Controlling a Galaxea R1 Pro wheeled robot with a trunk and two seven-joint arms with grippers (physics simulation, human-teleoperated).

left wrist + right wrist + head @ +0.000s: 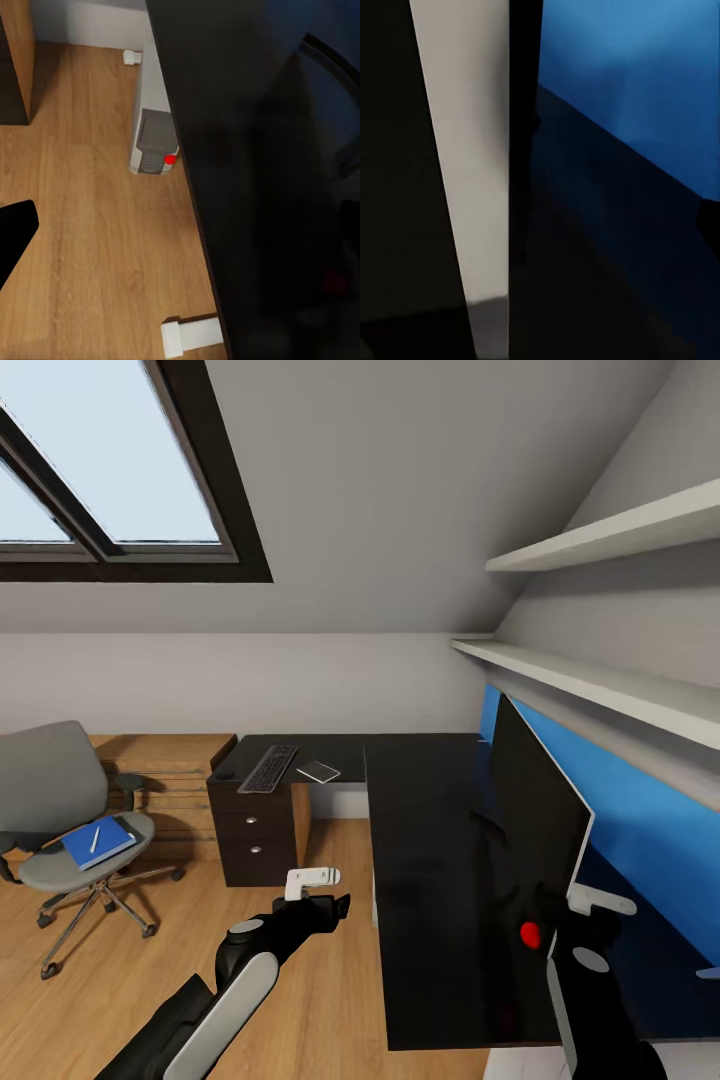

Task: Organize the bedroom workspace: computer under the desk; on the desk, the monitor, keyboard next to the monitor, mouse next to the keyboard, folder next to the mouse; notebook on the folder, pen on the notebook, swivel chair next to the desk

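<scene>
The keyboard (268, 768) is lying near the far left end of the tabletop (440, 900), its long axis running from the far edge toward the front edge over the drawer unit (250, 832). It is sitting well ahead of the left end effector (318, 884), which is hanging over the floor beside the tabletop's inner edge; I cannot tell whether it is clenched or released. The right end effector (598, 905) is crowding the monitor (535, 815), its state equally unclear. The left arm looks nearer.
</scene>
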